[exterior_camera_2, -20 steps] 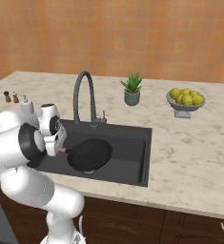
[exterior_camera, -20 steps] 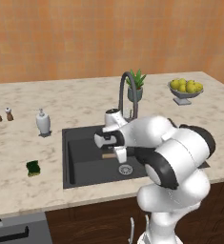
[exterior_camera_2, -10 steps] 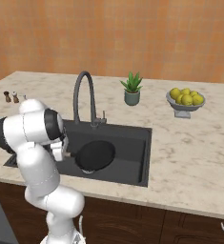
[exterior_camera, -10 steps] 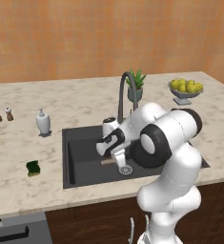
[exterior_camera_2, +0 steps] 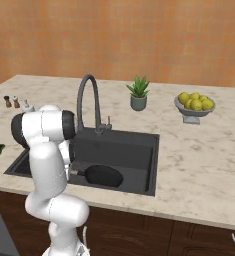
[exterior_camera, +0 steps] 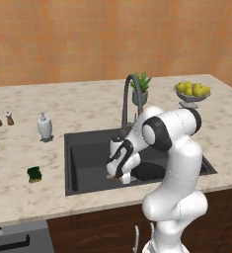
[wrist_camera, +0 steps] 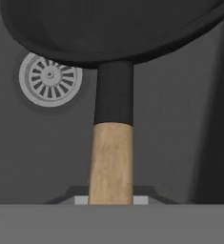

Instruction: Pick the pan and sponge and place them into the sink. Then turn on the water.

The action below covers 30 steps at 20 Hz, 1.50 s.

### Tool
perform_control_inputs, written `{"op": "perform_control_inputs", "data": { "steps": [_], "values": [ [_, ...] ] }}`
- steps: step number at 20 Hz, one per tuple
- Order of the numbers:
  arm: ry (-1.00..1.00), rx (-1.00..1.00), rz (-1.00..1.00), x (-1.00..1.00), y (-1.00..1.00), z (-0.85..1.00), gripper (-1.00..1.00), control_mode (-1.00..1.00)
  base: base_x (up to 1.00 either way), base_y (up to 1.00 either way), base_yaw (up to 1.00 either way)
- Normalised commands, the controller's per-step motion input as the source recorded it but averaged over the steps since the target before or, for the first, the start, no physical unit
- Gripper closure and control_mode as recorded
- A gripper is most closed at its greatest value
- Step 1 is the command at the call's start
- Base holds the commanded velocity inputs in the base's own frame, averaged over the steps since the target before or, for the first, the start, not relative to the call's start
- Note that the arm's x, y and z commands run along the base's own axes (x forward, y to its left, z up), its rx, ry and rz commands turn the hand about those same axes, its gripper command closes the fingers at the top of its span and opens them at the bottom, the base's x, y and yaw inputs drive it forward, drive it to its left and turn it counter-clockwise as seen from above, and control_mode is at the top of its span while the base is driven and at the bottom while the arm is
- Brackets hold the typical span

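Wooden straight handle of round black pan [wrist_camera: 114,38] clenched in hand [wrist_camera: 111,200] | dark sink [exterior_camera: 83,163] | green sponge [exterior_camera: 34,174] on marbled counter [exterior_camera: 19,192]

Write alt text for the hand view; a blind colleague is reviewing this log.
A round black frying pan with a straight light wooden handle, gripped at the handle's end by the robot's gripper, hangs over the dark grey sink basin. The round metal drain lies below, left of the handle.

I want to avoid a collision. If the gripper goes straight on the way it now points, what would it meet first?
The gripper is shut on the pan by its handle, so the pan leads. Beyond it lies the sink floor, near the drain; the gap is unclear.
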Motion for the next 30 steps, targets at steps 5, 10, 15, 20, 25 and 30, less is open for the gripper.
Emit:
{"op": "perform_control_inputs", "data": {
  "steps": [5, 10, 15, 20, 25, 30],
  "values": [
    [-0.19, 0.08, 0.00, 0.33, 0.35, -0.25, 1.00, -1.00, 0.00, 0.00, 0.00],
    [-0.22, 0.03, 0.00, 0.39, 0.41, -0.36, 1.00, -1.00, 0.00, 0.00, 0.00],
    [-0.11, 0.00, 0.00, 0.29, 0.21, -0.60, -1.00, -1.00, 0.00, 0.00, 0.00],
    [-0.11, 0.00, -0.01, 0.04, 0.10, -0.50, -1.00, -1.00, 0.00, 0.00, 0.00],
    [-0.14, 0.02, -0.01, -0.11, 0.00, 0.07, -1.00, -1.00, 0.00, 0.00, 0.00],
    [-0.21, 0.07, 0.01, -0.46, 0.19, 0.88, -1.00, -1.00, 0.00, 0.00, 0.00]
  ]
}}
